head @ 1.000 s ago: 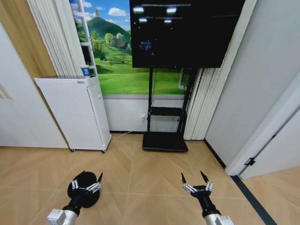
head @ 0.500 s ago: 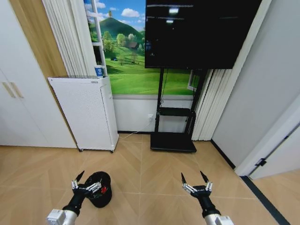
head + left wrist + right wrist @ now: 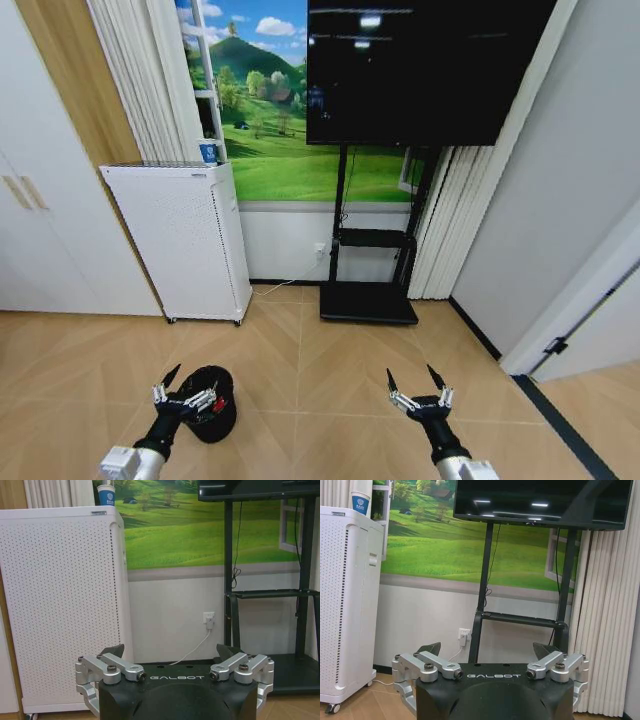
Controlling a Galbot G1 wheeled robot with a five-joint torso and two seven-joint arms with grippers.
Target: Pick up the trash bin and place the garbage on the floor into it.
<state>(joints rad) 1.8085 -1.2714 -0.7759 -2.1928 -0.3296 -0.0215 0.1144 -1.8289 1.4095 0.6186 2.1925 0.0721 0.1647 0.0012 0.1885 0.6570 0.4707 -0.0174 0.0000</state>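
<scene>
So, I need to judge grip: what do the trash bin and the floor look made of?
The trash bin: black, matte, probably wire mesh, though the weave is too small to confirm. The floor: tan wood-look boards in herringbone, smooth with a faint sheen; wood or laminate.

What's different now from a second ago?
The head camera swung left: the white appliance and TV stand slid right in view. The trash bin, with red litter inside, now sits right of the left gripper. Both grippers, left and right, stay open and empty above the floor.
</scene>
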